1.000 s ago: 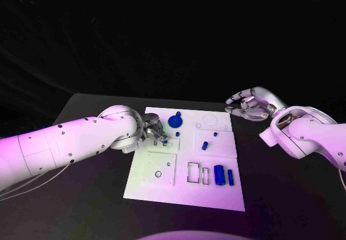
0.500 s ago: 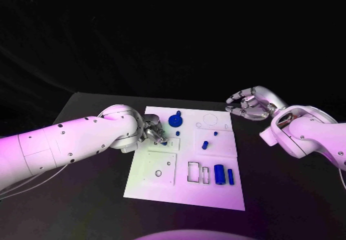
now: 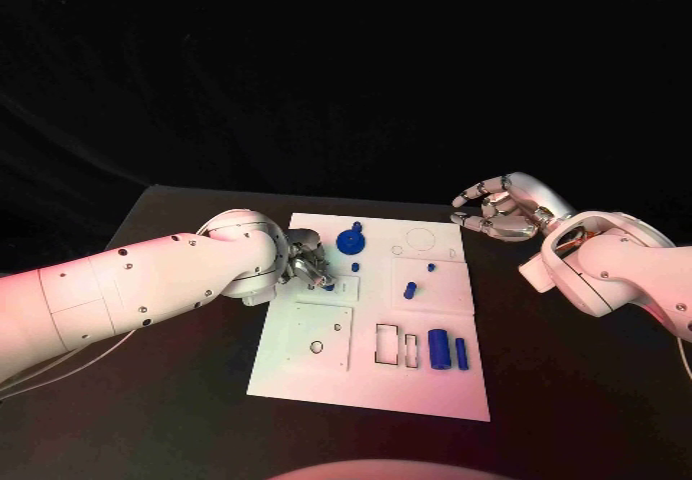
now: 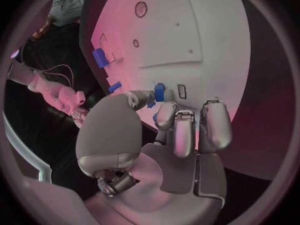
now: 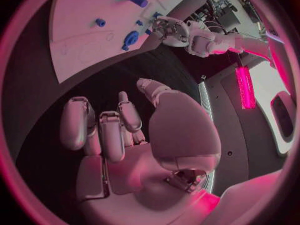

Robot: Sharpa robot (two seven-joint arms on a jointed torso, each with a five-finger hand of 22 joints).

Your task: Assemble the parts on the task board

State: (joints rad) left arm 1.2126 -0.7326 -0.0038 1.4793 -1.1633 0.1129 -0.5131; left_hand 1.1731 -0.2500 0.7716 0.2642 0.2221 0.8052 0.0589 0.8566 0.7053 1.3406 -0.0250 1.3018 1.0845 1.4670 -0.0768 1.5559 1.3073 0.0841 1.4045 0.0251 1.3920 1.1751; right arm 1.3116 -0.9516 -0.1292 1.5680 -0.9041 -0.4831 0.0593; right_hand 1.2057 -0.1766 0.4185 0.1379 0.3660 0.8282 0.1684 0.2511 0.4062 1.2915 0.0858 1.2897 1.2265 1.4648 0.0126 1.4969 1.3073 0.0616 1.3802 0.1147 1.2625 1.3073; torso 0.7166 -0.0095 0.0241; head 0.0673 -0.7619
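Left hand point(image 3: 307, 266) pinching blue part point(image 4: 159, 92) over task board point(image 3: 433, 385)

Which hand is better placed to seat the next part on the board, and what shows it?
The left hand. It is over the board at its left edge, pinching a small blue part above the surface. The right hand hangs off the board's far right corner, fingers curled, holding nothing.

We find the room dark; pink light washes the board point(image 3: 369, 340); wrist views bend at edges.
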